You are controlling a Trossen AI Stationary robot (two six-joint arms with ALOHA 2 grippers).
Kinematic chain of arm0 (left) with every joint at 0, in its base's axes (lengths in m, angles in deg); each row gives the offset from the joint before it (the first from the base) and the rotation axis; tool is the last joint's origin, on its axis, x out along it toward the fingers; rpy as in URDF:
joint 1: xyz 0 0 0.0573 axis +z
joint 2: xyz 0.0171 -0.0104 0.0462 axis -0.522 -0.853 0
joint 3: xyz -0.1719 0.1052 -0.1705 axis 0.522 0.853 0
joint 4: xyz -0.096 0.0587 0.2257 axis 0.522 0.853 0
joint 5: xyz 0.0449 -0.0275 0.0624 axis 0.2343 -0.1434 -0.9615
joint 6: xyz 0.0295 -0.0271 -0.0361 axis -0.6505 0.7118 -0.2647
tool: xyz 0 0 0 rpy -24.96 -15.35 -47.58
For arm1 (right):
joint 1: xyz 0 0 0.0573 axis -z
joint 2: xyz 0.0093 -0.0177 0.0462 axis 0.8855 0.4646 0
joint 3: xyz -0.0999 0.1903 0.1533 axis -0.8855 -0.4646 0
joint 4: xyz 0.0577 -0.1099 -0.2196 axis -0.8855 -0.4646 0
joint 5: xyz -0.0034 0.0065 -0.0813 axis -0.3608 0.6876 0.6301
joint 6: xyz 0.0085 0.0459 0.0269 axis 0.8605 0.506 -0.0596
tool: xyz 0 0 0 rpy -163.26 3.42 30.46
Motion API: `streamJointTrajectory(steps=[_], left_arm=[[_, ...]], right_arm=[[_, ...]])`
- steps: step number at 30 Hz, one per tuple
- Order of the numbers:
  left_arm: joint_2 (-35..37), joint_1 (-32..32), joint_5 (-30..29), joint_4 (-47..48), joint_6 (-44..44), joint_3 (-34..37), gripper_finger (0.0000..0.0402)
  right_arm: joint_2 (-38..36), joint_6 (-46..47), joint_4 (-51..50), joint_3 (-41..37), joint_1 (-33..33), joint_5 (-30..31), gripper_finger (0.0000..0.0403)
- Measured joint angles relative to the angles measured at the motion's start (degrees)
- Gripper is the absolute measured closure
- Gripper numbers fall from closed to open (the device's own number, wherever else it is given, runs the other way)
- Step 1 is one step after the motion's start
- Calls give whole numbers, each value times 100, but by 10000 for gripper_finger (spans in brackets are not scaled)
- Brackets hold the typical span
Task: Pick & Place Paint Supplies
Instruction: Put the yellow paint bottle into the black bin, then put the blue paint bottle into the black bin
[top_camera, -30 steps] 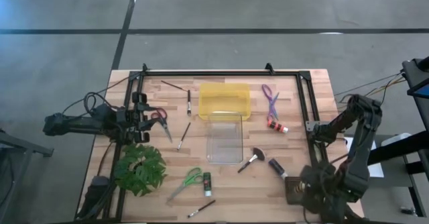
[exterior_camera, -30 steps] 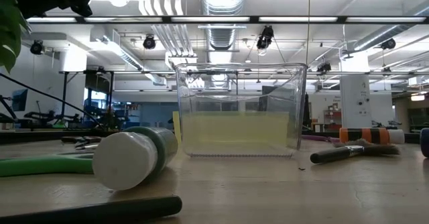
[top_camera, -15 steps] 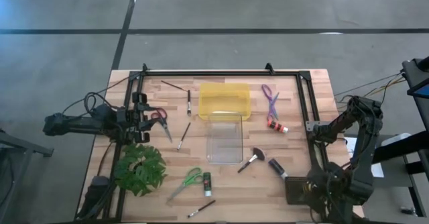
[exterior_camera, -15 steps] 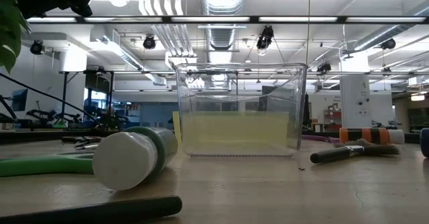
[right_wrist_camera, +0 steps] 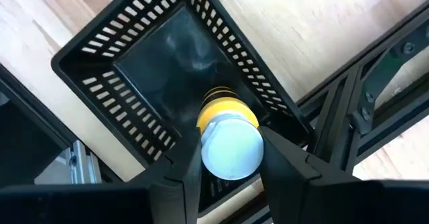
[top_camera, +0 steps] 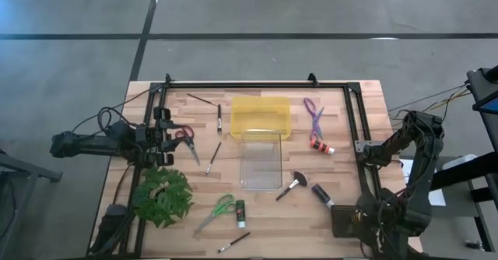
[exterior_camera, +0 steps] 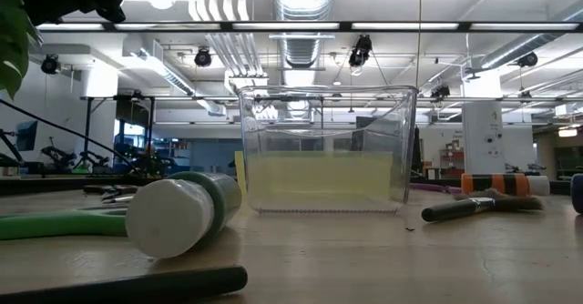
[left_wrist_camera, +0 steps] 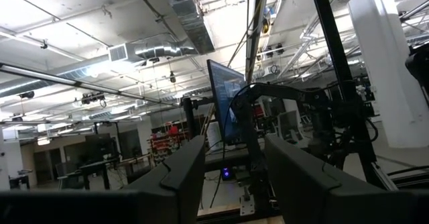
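Right claw (right_wrist_camera: 224, 174) clamped on yellow bottle (right_wrist_camera: 230, 138) above black basket (right_wrist_camera: 107, 46); early release risks bounce-out. Left claw (left_wrist_camera: 231, 177) apart, idle at desk (top_camera: 342, 135) edge.

Red-handled scissors (top_camera: 185, 140) flat near left edge, blades toward centre. Purple scissors (top_camera: 313, 114) flat toward far right. Orange bottle (top_camera: 320, 145) on side beside them. Broad-headed brush (top_camera: 291, 186) and dark bottle (top_camera: 321, 195) near right-front. Green scissors (top_camera: 217, 211), green bottle (top_camera: 241, 209) at front edge. Thin brushes (top_camera: 219, 118) scattered left of centre. Yellow bottle (right_wrist_camera: 226, 137), white cap, between right gripper (right_wrist_camera: 228, 160) fingers.
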Motion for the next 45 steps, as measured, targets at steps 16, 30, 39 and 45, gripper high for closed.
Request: streamJointTrajectory(steps=[16,30,39,45], left_arm=[[0,0,2,66,2,0,237],[0,0,1,95,-2,0,237],[0,0,1,103,-6,0,237],[2,0,2,116,-9,0,237]], right_arm=[[-109,-341,29,-191,-7,-157,293],[-109,-228,-162,-202,-7,-148,115],[-213,-237,-248,-169,-7,218,111],[-236,-257,-512,-167,-4,421,111]])
